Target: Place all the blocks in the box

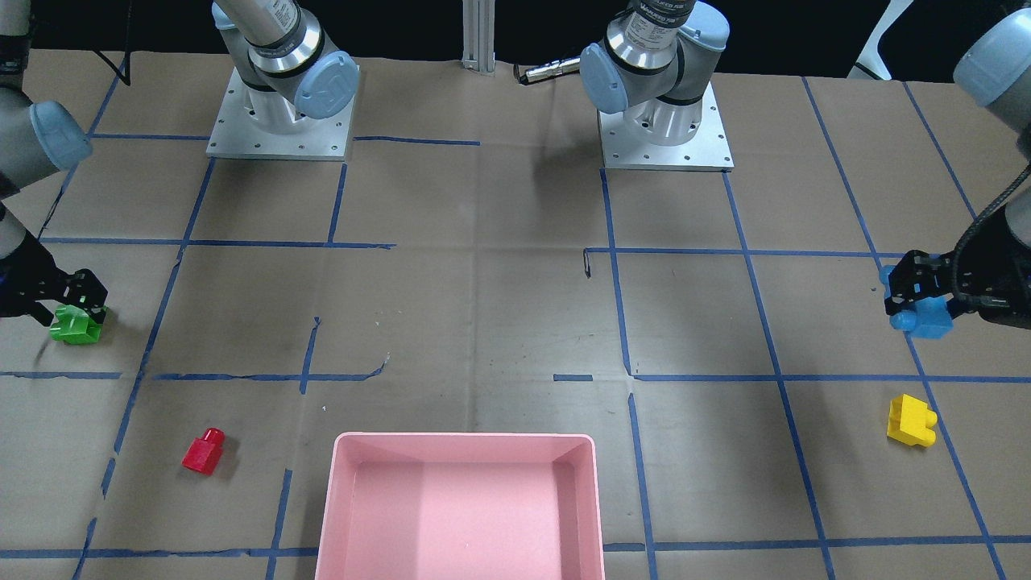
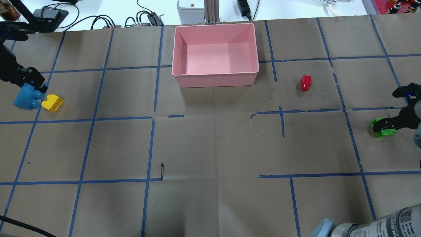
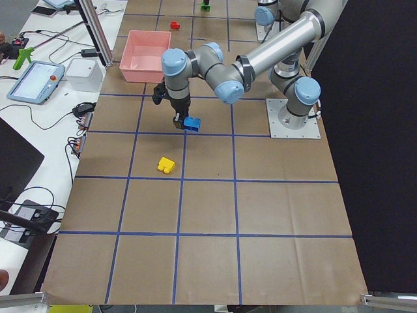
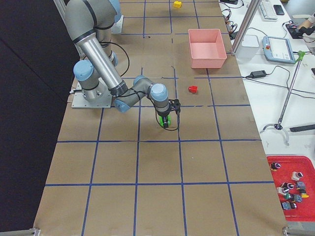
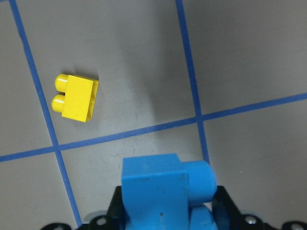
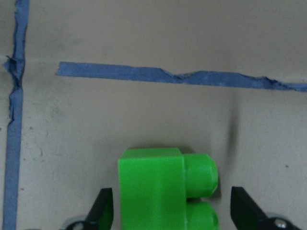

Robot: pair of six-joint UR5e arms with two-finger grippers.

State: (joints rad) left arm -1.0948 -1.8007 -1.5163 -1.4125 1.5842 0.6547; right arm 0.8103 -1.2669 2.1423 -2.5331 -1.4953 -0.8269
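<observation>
Pinching the light-blue block (image 5: pixel 153 187) in the left gripper (image 5: pixel 165 213), with the green block (image 6: pixel 151 187) between the right gripper's (image 6: pixel 172 211) spread fingers, touching neither.

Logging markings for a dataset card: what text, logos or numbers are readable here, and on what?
"UR": faint logo on the right arm's blue joint cap.
Print on left arm's band and right arm's band: too blurred to read.
Pink box, green block, blue block, yellow block, red block: none.
</observation>
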